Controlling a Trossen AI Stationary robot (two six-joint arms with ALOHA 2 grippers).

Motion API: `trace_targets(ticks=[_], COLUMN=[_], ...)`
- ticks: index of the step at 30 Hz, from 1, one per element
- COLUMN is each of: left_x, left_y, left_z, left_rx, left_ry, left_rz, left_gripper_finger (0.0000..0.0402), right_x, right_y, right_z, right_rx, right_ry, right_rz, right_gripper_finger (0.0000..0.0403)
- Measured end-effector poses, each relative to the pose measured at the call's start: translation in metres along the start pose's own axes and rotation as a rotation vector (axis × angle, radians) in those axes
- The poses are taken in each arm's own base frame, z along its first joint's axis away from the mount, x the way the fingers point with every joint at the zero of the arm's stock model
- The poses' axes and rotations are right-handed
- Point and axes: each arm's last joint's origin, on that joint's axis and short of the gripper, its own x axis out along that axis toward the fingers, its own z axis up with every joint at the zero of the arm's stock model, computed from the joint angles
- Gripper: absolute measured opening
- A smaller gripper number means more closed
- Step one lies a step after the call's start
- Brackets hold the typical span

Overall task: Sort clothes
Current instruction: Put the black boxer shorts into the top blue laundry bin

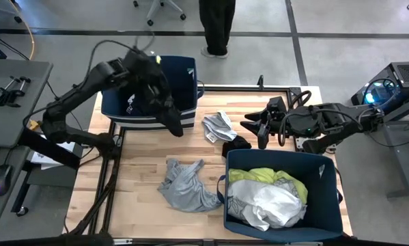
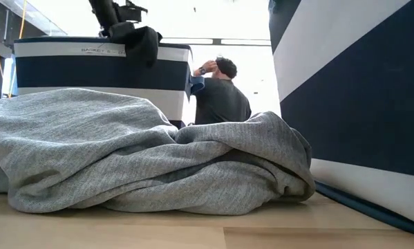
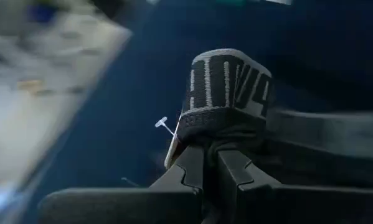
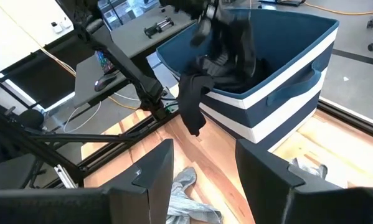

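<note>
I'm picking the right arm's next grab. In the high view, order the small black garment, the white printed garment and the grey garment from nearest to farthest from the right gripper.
1. Small black garment, just below and left of the right gripper.
2. White printed garment, further left, mid-table.
3. Grey garment, toward the table's front.

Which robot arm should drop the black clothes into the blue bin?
The left one. Its tool is shut on the black fabric garment, which hangs over the rim of the boxy navy fabric bin. The right tool is open, away beside the other bin.
</note>
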Motion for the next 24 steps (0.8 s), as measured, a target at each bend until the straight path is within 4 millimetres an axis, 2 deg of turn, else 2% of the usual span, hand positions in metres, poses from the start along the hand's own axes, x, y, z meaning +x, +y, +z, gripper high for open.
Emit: trace_targets(ticks=[3, 6, 9, 12, 15, 18, 21, 24], left_x=[0.013, 0.041, 0.066, 0.073, 0.065, 0.045, 0.012, -0.025], left_y=[-0.016, -0.026, -0.030, -0.028, -0.018, 0.001, 0.019, 0.030], left_z=[-0.011, -0.032, -0.053, -0.064, -0.058, -0.043, -0.024, -0.007], left_rx=[0.022, 0.036, -0.041, -0.117, -0.193, -0.264, -0.319, -0.306], left_ry=[0.051, 0.154, 0.237, 0.296, 0.297, 0.251, 0.181, 0.071], left_rz=[-0.124, -0.139, -0.131, -0.170, -0.162, -0.123, -0.094, -0.141], left_gripper_finger=[0.0000, 0.0000, 0.0006, 0.0036, 0.0085, 0.0135, 0.0173, 0.0193], right_x=[0.000, 0.000, 0.000, 0.000, 0.000, 0.000, 0.000, 0.000], right_y=[0.000, 0.000, 0.000, 0.000, 0.000, 0.000, 0.000, 0.000], right_z=[0.000, 0.000, 0.000, 0.000, 0.000, 0.000, 0.000, 0.000], right_rx=[0.000, 0.000, 0.000, 0.011, 0.019, 0.019, 0.026, 0.026], right_ry=[0.000, 0.000, -0.001, -0.001, -0.001, -0.001, -0.002, -0.002], right_rz=[-0.001, -0.001, -0.001, -0.002, -0.003, -0.003, -0.003, -0.003], right_gripper_finger=[0.0162, 0.0162, 0.0162, 0.0162, 0.0162, 0.0162, 0.0162, 0.0162])
